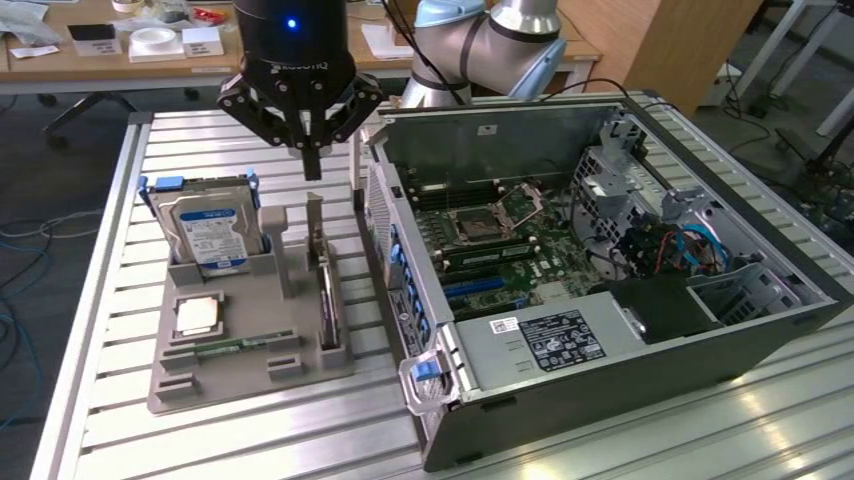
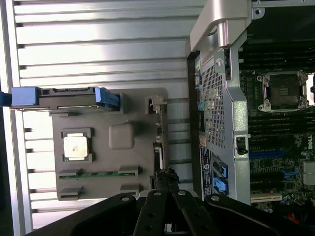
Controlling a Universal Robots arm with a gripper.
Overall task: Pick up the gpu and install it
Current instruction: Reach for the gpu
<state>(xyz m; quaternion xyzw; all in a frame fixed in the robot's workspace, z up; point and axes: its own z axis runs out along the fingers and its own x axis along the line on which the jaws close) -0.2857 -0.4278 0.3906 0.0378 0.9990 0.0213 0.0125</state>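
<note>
The gpu (image 1: 326,285) stands on its long edge in a slot of the grey holder (image 1: 247,370), its silver-beige bracket (image 1: 315,215) pointing up. In the wrist view the gpu (image 2: 157,129) shows edge-on along the holder's side nearest the computer case. My gripper (image 1: 311,165) hangs above the bracket end of the card, fingers together, shut and holding nothing. In the wrist view the gripper (image 2: 166,175) sits just over the card's edge line without touching it.
The open computer case (image 1: 747,330) lies at the exterior view's right, motherboard (image 1: 507,250) exposed with blue expansion slots (image 1: 474,290). On the holder are a hard drive (image 1: 211,235) with blue rails, a CPU (image 1: 198,316) and a green memory stick (image 1: 243,346). The case wall (image 1: 387,230) stands close beside the card.
</note>
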